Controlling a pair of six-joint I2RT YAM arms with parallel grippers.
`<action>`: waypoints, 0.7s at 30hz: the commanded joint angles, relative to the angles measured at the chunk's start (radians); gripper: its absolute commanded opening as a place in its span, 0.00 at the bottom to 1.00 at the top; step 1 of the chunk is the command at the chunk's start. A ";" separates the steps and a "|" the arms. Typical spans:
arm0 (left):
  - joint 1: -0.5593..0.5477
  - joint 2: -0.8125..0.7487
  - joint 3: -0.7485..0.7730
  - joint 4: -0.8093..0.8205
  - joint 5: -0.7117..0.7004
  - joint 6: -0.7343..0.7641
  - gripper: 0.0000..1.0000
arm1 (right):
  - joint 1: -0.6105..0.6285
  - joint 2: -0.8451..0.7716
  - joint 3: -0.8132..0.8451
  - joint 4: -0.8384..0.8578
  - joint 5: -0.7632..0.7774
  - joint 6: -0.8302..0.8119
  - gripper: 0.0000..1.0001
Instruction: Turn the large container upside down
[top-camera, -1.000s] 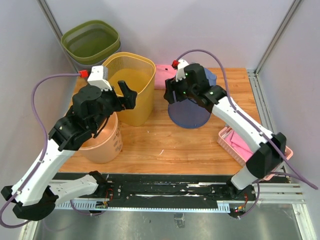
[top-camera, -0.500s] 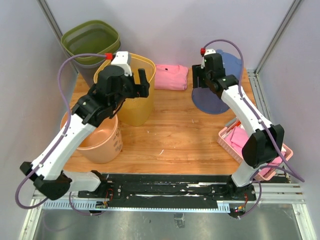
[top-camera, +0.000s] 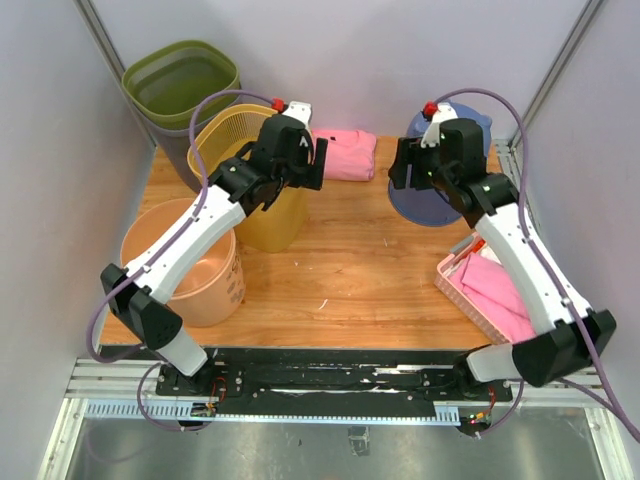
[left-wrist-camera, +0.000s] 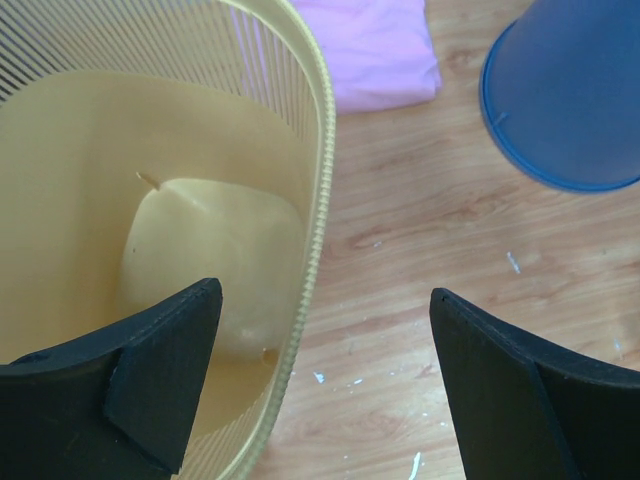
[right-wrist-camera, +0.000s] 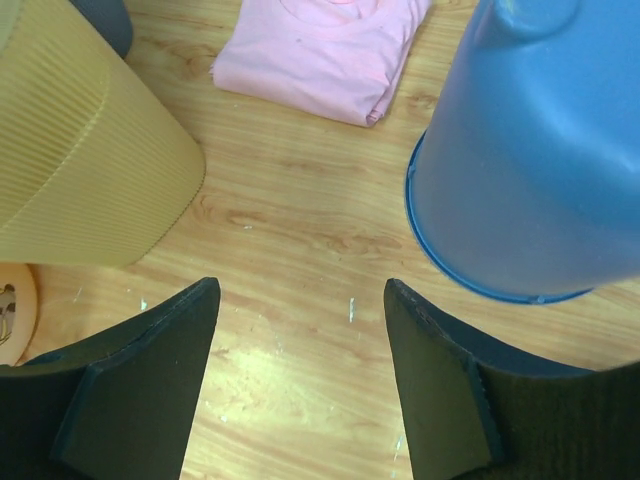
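Right pincer released, blue container upside down just right of it, left pincer spread astride rim of yellow basket

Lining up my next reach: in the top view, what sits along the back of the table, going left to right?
green bin → yellow basket → pink cloth → blue container
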 joint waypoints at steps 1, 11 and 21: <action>0.007 0.030 0.010 -0.001 0.042 0.013 0.83 | 0.007 -0.114 -0.061 -0.048 0.006 0.022 0.69; -0.004 0.047 0.041 -0.002 0.192 -0.036 0.02 | 0.006 -0.360 -0.170 -0.090 0.162 0.005 0.68; -0.059 0.012 0.244 -0.020 0.512 -0.241 0.00 | -0.001 -0.418 -0.145 -0.102 0.291 -0.083 0.69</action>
